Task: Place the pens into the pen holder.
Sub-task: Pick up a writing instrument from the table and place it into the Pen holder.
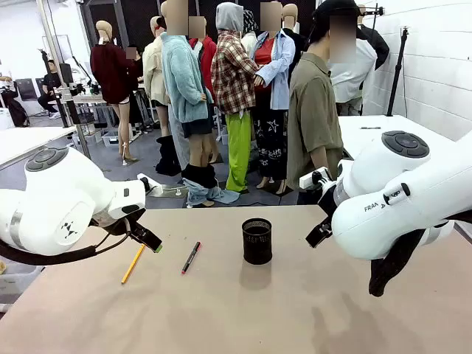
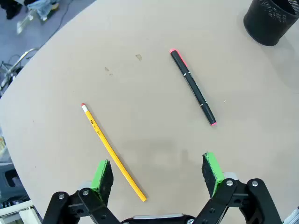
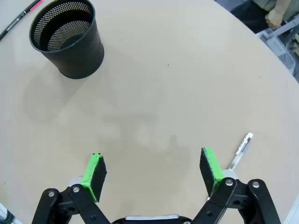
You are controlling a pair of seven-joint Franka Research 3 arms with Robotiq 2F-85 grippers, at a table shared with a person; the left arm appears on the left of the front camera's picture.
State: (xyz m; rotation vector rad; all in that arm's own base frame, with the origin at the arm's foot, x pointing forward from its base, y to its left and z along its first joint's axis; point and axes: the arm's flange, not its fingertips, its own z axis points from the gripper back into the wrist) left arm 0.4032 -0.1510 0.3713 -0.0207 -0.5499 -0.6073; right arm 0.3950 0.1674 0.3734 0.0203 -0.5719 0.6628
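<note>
Both sets of fingers spread wide and empty above the worktop (image 3: pixel 163 93). Between my left fingers (image 2: pixel 103 176), close to one pad, lies the yellow pencil (image 2: pixel 114 153), flat on a diagonal, its eraser end pointing away from me. Beyond it the black pen (image 2: pixel 192 87) lies flat, slanting towards the upright pen holder (image 3: pixel 79 60). Just outside my right fingers (image 3: pixel 210 169) the pale pen (image 3: pixel 239 151) lies flat, angled away; the holder stands well ahead.

Beige table (image 1: pixel 295 310), upright black mesh pen holder (image 1: pixel 257 241), yellow pencil (image 1: pixel 133 264), black red-ended pen (image 1: pixel 191 257), pale pen (image 3: pixel 239 151)
</note>
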